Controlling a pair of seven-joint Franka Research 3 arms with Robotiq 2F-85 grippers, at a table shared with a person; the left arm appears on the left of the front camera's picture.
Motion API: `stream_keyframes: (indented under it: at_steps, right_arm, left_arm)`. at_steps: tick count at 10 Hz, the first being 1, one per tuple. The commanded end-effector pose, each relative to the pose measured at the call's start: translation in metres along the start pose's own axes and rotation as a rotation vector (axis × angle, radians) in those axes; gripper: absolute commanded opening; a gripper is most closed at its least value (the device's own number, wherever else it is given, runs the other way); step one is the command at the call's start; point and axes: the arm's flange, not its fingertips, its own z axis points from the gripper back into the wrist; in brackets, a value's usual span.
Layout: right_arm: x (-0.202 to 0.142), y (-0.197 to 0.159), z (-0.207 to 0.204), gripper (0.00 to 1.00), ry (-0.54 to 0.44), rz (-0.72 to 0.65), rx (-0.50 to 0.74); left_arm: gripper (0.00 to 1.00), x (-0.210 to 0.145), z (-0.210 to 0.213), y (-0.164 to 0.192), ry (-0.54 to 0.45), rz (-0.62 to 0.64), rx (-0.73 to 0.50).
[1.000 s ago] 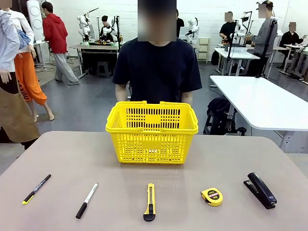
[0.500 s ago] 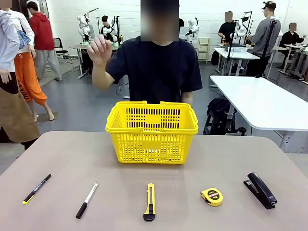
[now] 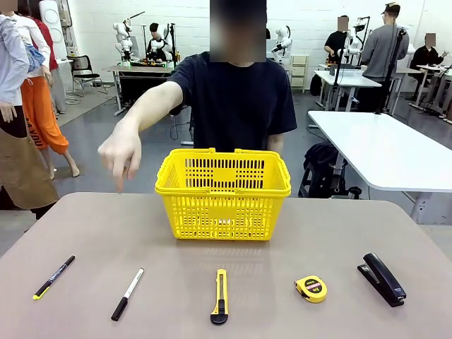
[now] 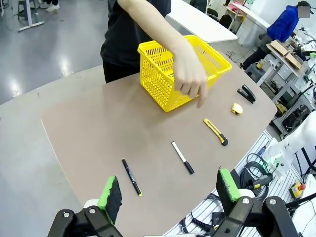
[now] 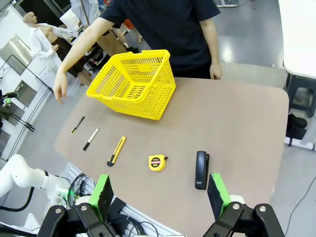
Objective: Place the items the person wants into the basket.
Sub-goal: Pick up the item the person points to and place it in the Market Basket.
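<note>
The yellow basket (image 3: 222, 194) (image 4: 182, 69) (image 5: 133, 84) stands mid-table in front of the person (image 3: 233, 99). In a row near my edge lie the white marker (image 3: 127, 294) (image 4: 182, 158) (image 5: 91, 139), the tape measure (image 3: 311, 288) (image 4: 237, 108) (image 5: 157, 162) and the black stapler (image 3: 382, 279) (image 4: 246, 93) (image 5: 201, 169). The person's hand (image 3: 121, 152) (image 4: 190, 81) (image 5: 60, 91) stretches out left of the basket, fingers pointing down over the table's left side. My left gripper (image 4: 169, 190) and right gripper (image 5: 160, 193) hang open high above the table, holding nothing.
A slim black pen (image 3: 54, 277) (image 4: 131, 177) (image 5: 77, 125) lies at the far left of the row. A yellow utility knife (image 3: 220, 296) (image 4: 216, 132) (image 5: 116, 150) lies in its middle. Other people and white tables (image 3: 381, 148) stand behind.
The person's arm rose from the side to shoulder height, then reached forward and down over the table's left side. The objects and both grippers stayed put.
</note>
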Motion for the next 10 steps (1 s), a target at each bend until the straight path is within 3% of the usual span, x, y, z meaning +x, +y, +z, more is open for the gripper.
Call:
stream_keyframes:
  at_steps: [1, 8, 10]
  right_arm:
    - [-0.001, -0.002, -0.001, 1.0, 0.002, 0.015, 0.012]
    - [-0.001, -0.002, -0.001, 1.0, 0.002, 0.015, 0.012]
    - [-0.001, -0.002, -0.001, 1.0, 0.002, 0.015, 0.012]
  left_arm:
    - [1.0, 0.001, 0.0, 0.001, -0.007, -0.019, 0.0]
    - [1.0, 0.0, 0.0, 0.0, 0.0, 0.0, 0.0]
    - [1.0, 0.017, -0.045, -0.061, 0.258, -0.166, 0.217]
